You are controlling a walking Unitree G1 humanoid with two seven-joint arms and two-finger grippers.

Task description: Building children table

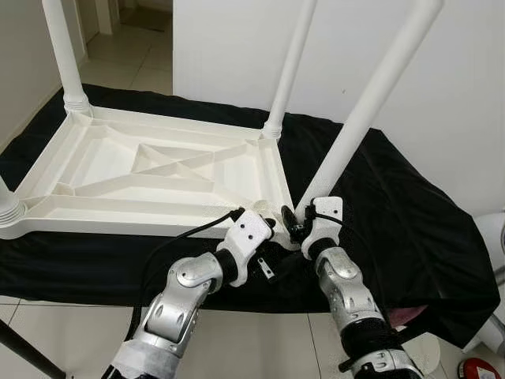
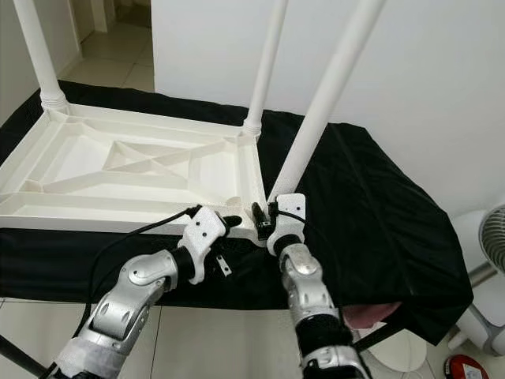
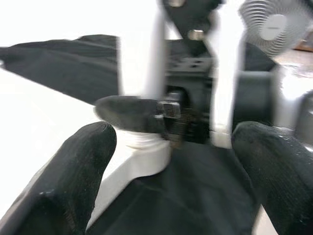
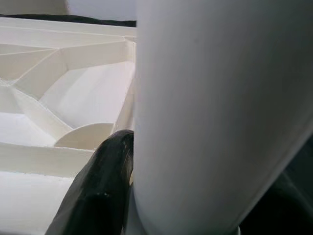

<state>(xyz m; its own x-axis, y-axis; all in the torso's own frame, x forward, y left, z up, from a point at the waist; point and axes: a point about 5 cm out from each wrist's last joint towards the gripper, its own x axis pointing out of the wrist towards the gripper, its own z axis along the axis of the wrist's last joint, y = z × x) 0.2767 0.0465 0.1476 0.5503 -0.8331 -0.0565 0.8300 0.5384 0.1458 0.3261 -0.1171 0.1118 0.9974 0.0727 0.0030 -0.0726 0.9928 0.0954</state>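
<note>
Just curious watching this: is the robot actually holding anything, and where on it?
Yes. The right pincer grips the tilted leg at its base, by the tabletop corner. The left pincer is open, holding nothing.

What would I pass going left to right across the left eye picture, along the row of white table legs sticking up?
Far-left leg → back leg → tilted near leg, gripped at its base by the right gripper. All three stand on the upside-down tabletop.
</note>
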